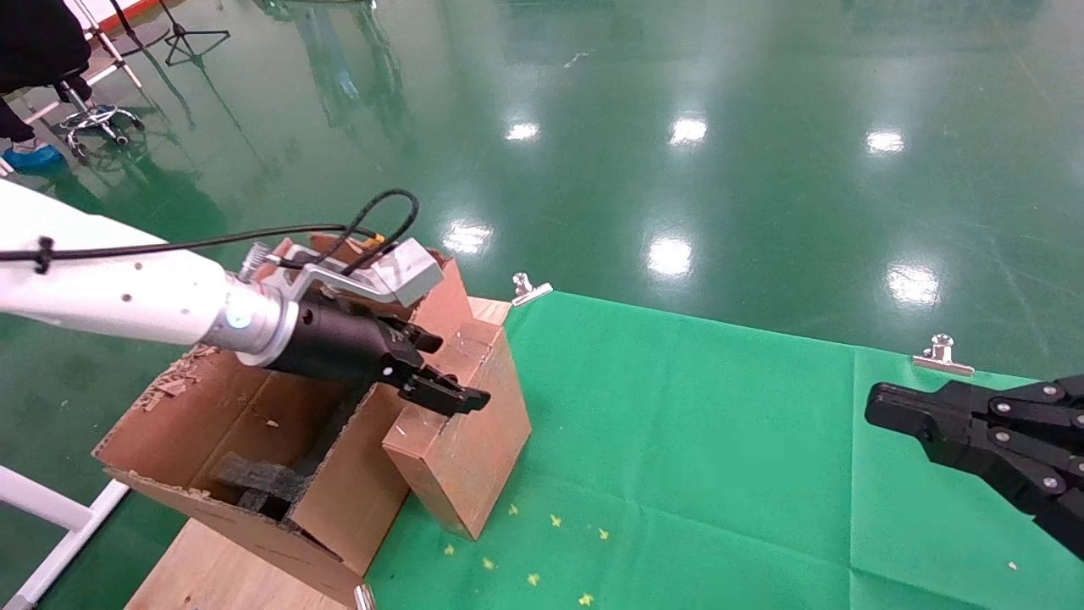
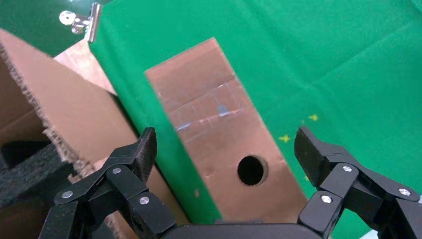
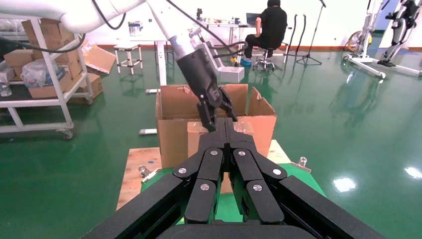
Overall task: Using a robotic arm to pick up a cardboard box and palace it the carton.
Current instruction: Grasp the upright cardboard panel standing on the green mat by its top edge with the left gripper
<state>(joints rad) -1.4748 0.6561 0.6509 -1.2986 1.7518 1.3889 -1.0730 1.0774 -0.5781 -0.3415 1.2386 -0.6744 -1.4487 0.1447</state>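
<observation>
The small brown cardboard box (image 1: 466, 457) stands on the green cloth, close against the carton's right wall. Its top face (image 2: 214, 124) has clear tape and a round hole. The large carton (image 1: 220, 424) has raised flaps and black foam (image 1: 254, 479) inside; its wall shows in the left wrist view (image 2: 64, 114). The white left arm's gripper (image 1: 453, 373) hovers just over the box's top, open, with its fingers spread wider than the box (image 2: 226, 144) and holding nothing. My right gripper (image 1: 876, 407) is shut and empty, parked at the right over the cloth (image 3: 226, 124).
The green cloth (image 1: 720, 440) is held by metal clips (image 1: 529, 290) (image 1: 942, 356). Bare wooden tabletop (image 1: 203, 568) shows under the carton. Green floor lies beyond. A white frame (image 1: 51, 508) is at the lower left. A shelf cart (image 3: 45, 84) and a seated person (image 3: 271, 25) are far off.
</observation>
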